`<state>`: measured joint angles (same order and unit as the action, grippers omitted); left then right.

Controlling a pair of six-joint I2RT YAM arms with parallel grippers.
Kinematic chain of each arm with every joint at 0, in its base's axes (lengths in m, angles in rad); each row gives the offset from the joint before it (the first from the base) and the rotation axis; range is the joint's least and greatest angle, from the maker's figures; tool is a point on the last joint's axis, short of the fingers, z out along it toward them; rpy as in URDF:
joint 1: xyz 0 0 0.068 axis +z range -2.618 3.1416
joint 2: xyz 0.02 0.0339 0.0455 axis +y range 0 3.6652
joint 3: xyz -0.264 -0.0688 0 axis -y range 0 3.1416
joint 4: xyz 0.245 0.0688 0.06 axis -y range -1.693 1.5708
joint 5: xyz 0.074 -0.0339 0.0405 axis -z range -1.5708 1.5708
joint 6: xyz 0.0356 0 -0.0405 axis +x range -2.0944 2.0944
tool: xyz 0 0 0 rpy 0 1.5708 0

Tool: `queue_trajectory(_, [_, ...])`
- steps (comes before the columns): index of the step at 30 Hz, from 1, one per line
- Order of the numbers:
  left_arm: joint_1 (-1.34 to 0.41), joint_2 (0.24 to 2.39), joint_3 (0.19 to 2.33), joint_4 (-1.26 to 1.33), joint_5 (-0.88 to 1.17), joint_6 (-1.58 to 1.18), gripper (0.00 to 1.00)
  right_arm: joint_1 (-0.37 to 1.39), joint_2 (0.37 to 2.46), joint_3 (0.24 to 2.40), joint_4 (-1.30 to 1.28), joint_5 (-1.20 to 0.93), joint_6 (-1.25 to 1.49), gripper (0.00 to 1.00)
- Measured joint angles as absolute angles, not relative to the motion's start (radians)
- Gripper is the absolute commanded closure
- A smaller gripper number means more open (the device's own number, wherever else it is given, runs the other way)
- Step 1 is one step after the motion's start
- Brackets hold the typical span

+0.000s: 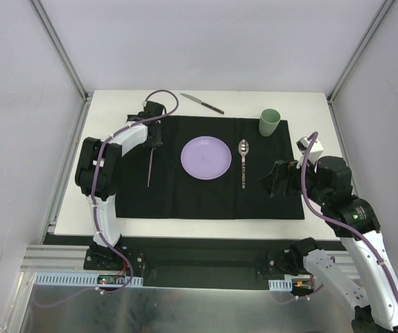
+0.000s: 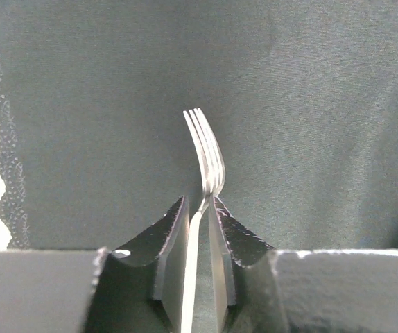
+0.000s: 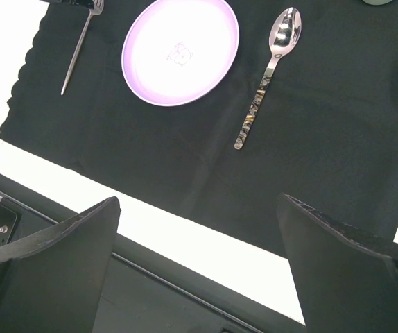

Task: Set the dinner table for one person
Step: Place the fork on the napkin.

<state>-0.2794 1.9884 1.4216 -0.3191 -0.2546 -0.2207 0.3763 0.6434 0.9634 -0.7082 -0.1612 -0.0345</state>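
Observation:
On the white dinner table (image 1: 109,111) lies a black mat (image 1: 206,201). A lilac plate (image 1: 206,157) (image 3: 180,50) sits at its middle. A spoon (image 1: 243,163) (image 3: 268,76) lies to the right of the plate. A fork (image 1: 150,166) (image 2: 206,149) (image 3: 80,48) lies to the left of it, tines far. My left gripper (image 1: 156,142) (image 2: 199,201) is low over the mat, closing on the fork at its neck. My right gripper (image 1: 272,182) (image 3: 199,201) hovers open and holds nothing, over the mat's near right edge.
A green cup (image 1: 269,122) stands on the mat's far right corner. A knife (image 1: 202,103) lies on the bare table beyond the mat's far edge. Grey frame posts and rails border the table.

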Motion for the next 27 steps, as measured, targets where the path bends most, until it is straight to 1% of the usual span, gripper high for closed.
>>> queue_trajectory(2, [-0.273, 1.988, 1.422, -0.319, -0.236, -0.221, 0.87, 0.376, 0.649, 0.963, -0.708, -0.162, -0.034, 0.00])
queue_trajectory(4, [-0.266, 1.988, 1.421, -0.319, -0.218, -0.224, 0.88, 0.376, 0.654, 0.963, -0.708, -0.162, -0.034, 0.00])
queue_trajectory(11, [-0.226, 1.956, 1.398, -0.316, -0.118, -0.233, 0.89, 0.376, 0.664, 0.963, -0.703, -0.163, -0.033, 0.00])
queue_trajectory(17, [-0.207, 1.924, 1.391, -0.302, -0.078, -0.237, 0.90, 0.376, 0.665, 0.963, -0.695, -0.165, -0.033, 0.00])
queue_trajectory(20, [-0.208, 1.924, 1.390, -0.298, -0.076, -0.237, 0.96, 0.376, 0.665, 0.963, -0.693, -0.165, -0.033, 0.00])
queue_trajectory(21, [-0.208, 1.924, 1.387, -0.296, -0.076, -0.238, 1.00, 0.376, 0.665, 0.963, -0.693, -0.165, -0.033, 0.00])
queue_trajectory(27, [-0.208, 1.924, 1.375, -0.295, -0.089, -0.236, 1.00, 0.376, 0.665, 0.962, -0.693, -0.165, -0.033, 0.00])
